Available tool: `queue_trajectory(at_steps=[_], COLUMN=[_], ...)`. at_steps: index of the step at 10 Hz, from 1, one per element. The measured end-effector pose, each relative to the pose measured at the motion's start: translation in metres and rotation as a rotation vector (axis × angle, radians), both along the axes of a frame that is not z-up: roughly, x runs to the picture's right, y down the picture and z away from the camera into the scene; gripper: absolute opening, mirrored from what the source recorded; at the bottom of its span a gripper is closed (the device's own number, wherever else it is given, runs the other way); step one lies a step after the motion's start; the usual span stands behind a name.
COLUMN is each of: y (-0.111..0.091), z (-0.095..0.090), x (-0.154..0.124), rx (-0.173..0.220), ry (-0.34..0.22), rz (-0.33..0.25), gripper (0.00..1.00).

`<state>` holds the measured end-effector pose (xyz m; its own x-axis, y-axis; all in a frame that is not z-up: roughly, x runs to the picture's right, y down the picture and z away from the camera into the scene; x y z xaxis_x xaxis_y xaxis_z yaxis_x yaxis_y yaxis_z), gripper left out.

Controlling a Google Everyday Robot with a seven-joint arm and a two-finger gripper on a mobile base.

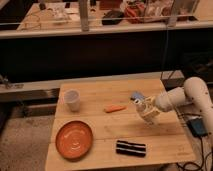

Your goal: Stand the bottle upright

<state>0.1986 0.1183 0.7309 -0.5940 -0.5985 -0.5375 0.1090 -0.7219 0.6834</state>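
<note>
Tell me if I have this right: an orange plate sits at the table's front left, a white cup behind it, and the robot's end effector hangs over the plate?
Not quite. The camera view shows the end effector over the right part of the table, far from the orange plate. The plate does sit at the front left, with the white cup behind it.

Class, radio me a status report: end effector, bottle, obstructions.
End effector well above table's right side. Bottle hard to make out, seemingly at it. Carrot and black pack nearby, apart.
</note>
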Motion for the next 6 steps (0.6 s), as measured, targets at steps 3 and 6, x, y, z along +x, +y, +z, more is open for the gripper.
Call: queue_trajectory(at_steps=[3,6], y=[-0.0014,0.0012], z=[0.0023,0.001], x=[-0.0049,-0.004], rx=[0.024,0.058], ry=[-0.075,-0.163], rz=[0.066,0.196], gripper=[0.0,0.0])
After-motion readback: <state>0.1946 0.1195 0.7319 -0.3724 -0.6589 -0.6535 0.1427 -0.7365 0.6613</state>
